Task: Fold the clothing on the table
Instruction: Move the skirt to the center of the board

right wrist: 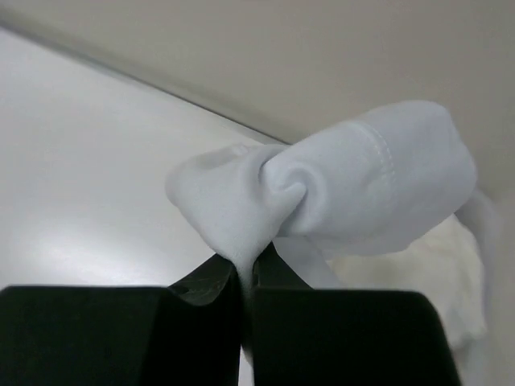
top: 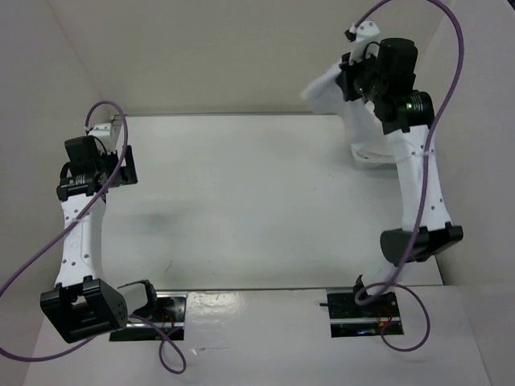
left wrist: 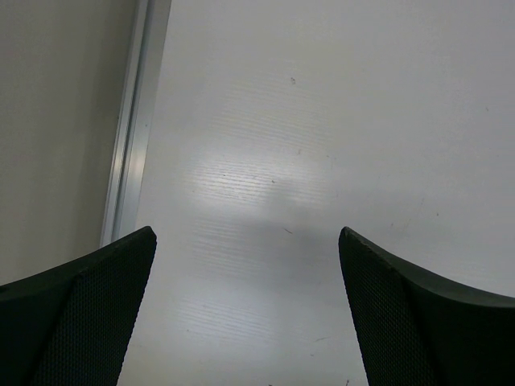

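At the far right corner of the table (top: 241, 201), my right gripper (right wrist: 247, 277) pinches a bunched fold of the clothing (right wrist: 362, 185). Its black jaws are pressed together on the white fabric, so that only a thin strip of cloth shows between them. Seen from the wrist camera, the fabric twists into a knot-like swirl just above the fingertips. A stitched hem runs across the rounded lobe on the right, and more cloth trails down behind it.

From the overhead camera, the clothing hangs lifted beside the right wrist. One part juts to the left against the back wall panel (top: 201, 56). The rest drapes down toward the tabletop, partly hidden behind the arm, and I cannot tell whether it touches the surface.

Across the table, my left gripper (left wrist: 245, 237) hovers well above the white surface with its jaws spread wide and only tabletop showing between them. The metal edge rail (left wrist: 133, 137) runs just beside one finger (left wrist: 88, 314), with a pale panel beyond it. That arm sits near the far left edge, well apart from the clothing. Purple cables (top: 48, 257) loop from both arms down to the near edge
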Tool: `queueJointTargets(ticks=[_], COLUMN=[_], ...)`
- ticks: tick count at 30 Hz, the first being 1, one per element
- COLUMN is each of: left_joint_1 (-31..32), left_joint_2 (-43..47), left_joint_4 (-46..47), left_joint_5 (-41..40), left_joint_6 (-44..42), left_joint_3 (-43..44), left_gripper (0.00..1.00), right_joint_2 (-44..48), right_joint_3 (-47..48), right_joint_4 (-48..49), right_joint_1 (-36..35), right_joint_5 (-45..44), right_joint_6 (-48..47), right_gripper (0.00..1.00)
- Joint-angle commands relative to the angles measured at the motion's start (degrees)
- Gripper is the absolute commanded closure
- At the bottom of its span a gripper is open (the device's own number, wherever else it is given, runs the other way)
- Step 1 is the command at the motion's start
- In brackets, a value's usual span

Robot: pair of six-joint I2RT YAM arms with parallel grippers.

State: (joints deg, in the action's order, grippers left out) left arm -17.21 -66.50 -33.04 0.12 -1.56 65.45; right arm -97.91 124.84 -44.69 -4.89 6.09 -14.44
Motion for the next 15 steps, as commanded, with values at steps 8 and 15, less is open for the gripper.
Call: queueJointTargets(ticks=[8, 15], left_joint_1=[-1.3, -2.9], left_joint_2=[3.3, 6.8], left_joint_4=[-1.2, -4.1], left_joint_5=[4.8, 12.2], left_joint_6=[1.6, -2.5], left_joint_3=[-2.7, -5.1], left_gripper=[0.00, 0.00], right_joint_2=[8.1, 7.0], right_joint_3=[-15.4, -35.2], right_joint_4=[-4.4, 3.4], right_joint_1=[-3.9, -3.9], right_joint_5=[35.9, 15.5], right_joint_6=[-1.4, 0.0], right_gripper=[0.61, 0.01])
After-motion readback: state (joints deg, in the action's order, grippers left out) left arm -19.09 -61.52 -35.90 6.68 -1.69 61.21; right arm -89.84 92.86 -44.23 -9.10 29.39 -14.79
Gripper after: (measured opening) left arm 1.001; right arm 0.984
